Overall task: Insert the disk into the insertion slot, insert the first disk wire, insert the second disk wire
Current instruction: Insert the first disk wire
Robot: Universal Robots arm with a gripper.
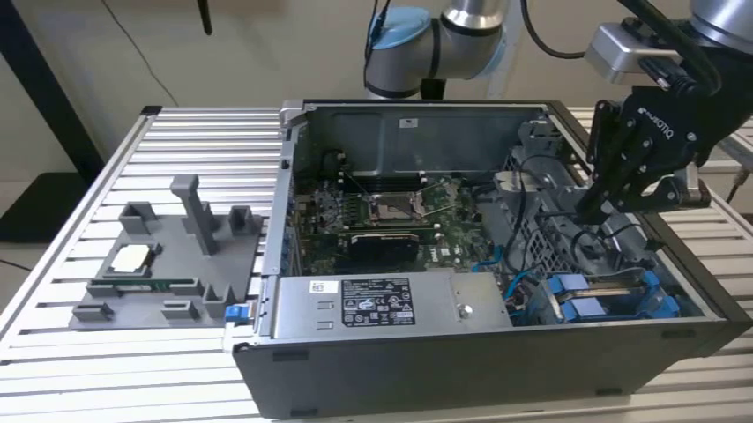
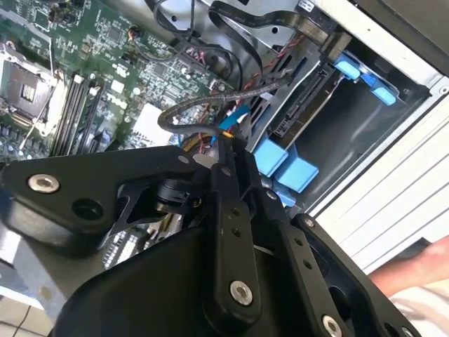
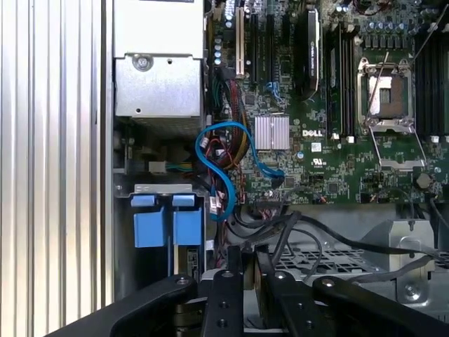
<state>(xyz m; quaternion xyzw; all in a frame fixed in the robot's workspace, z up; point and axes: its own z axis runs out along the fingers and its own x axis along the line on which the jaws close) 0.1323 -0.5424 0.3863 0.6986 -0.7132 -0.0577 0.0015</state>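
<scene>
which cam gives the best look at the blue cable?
First wrist view: the blue cable shows as a full loop lying over the circuit board, with nothing in front of it. The second wrist view catches a short piece among dark cables. The exterior view shows a thin strand.

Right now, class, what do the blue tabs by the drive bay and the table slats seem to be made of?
Blue tabs: probably moulded plastic, uniform bright colour with soft sheen. Table slats: likely aluminium, pale silvery ribbed profiles.
</scene>
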